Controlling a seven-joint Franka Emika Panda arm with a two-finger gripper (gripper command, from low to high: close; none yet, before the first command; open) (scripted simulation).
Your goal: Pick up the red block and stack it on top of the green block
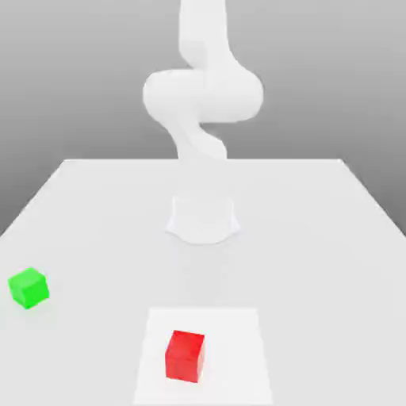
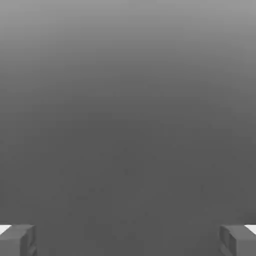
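White arm [image 1: 202, 95] rises upright, apparently folded; hand [image 2: 128, 240] spread wide, empty.

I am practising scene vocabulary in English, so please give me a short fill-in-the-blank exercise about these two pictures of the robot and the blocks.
1. The red block rests on a paler square patch of the ____.
2. In the exterior view, the green block lies toward the view's ____ of the red block.
3. The gripper has its fingers wide ____, with nothing between them.

Missing words: table; left; open
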